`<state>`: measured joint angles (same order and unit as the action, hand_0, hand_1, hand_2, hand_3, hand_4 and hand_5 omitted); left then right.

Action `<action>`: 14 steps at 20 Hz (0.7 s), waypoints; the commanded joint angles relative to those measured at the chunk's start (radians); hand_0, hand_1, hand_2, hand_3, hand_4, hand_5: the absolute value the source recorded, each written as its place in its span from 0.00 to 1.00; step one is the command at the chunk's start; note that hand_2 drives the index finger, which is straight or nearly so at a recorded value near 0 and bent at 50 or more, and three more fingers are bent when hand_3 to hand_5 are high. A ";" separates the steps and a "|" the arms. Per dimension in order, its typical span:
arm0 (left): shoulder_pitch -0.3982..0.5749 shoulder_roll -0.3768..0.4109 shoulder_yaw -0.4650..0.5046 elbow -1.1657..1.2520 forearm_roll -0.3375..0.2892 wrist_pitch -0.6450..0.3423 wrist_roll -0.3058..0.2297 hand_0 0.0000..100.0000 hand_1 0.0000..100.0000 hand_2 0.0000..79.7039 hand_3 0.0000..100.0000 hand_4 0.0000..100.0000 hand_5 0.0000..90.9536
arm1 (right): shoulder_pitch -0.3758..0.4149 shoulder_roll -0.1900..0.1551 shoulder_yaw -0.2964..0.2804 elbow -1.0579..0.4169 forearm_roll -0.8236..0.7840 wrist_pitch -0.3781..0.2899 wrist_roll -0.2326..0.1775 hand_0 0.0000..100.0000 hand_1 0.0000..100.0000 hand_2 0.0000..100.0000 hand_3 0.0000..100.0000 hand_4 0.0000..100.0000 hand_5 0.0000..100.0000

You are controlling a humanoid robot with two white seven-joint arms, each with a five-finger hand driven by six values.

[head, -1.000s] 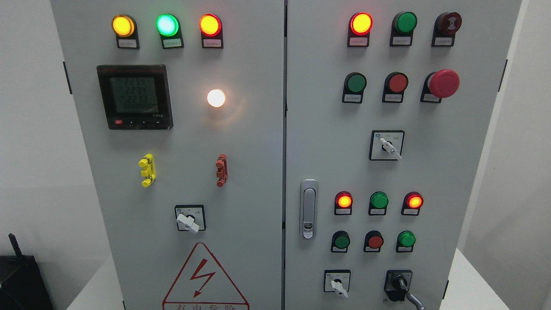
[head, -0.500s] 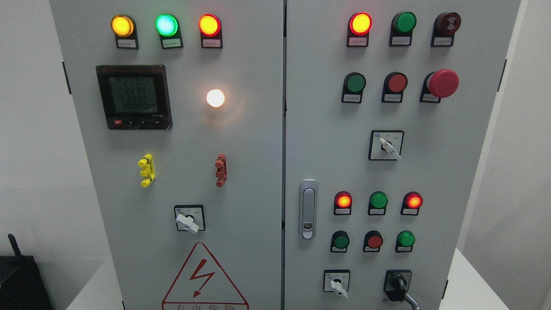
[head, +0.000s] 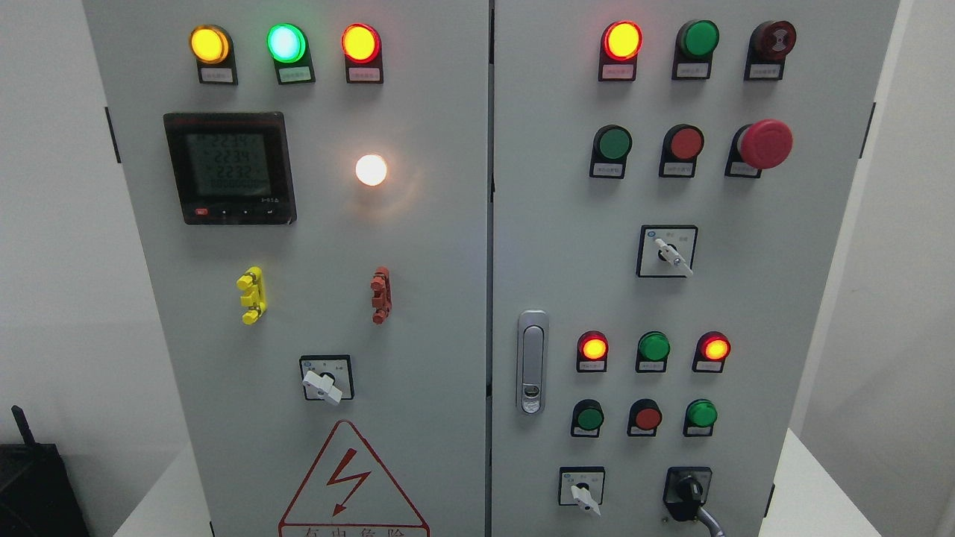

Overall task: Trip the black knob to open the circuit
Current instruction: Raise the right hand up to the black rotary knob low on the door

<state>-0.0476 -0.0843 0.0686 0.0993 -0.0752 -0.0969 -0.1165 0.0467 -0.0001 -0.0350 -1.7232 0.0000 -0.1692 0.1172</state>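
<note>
the black knob [head: 688,491] is seen at the 5 o'clock corner of the right cabinet door [head: 746,313], untouched, its handle pointing down. no robot hand is in view, so its state cannot be told. the trip is judged not yet begun.

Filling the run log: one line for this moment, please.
black knob: bottom right of cabinet, untouched | robot hands: out of view
</note>
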 commanded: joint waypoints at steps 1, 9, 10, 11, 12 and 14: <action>0.000 0.000 -0.001 -0.016 0.000 0.000 0.000 0.12 0.39 0.00 0.00 0.00 0.00 | 0.001 -0.008 0.032 -0.004 -0.012 -0.001 0.002 0.00 0.00 0.01 1.00 1.00 0.98; 0.000 0.000 0.000 -0.016 0.000 0.000 0.000 0.12 0.39 0.00 0.00 0.00 0.00 | -0.005 -0.008 0.032 -0.010 -0.012 -0.001 0.002 0.00 0.00 0.01 1.00 1.00 0.98; 0.000 0.000 -0.001 -0.016 0.000 0.000 0.000 0.12 0.39 0.00 0.00 0.00 0.00 | -0.005 -0.008 0.032 -0.010 -0.012 -0.001 0.002 0.00 0.00 0.01 1.00 1.00 0.98; 0.000 0.000 -0.001 -0.016 0.000 0.000 0.000 0.12 0.39 0.00 0.00 0.00 0.00 | -0.005 -0.008 0.033 -0.012 -0.012 -0.003 0.002 0.00 0.00 0.01 1.00 1.00 0.98; 0.000 0.000 -0.001 -0.016 0.000 0.000 0.000 0.12 0.39 0.00 0.00 0.00 0.00 | -0.005 -0.008 0.033 -0.012 -0.014 -0.003 0.002 0.00 0.00 0.01 1.00 1.00 0.98; 0.000 0.000 -0.001 -0.016 0.000 0.000 0.000 0.12 0.39 0.00 0.00 0.00 0.00 | -0.005 -0.006 0.033 -0.013 -0.014 -0.003 0.002 0.00 0.00 0.01 1.00 1.00 0.98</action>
<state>-0.0476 -0.0843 0.0681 0.0993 -0.0752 -0.0970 -0.1165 0.0430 -0.0002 -0.0110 -1.7289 -0.0001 -0.1696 0.1150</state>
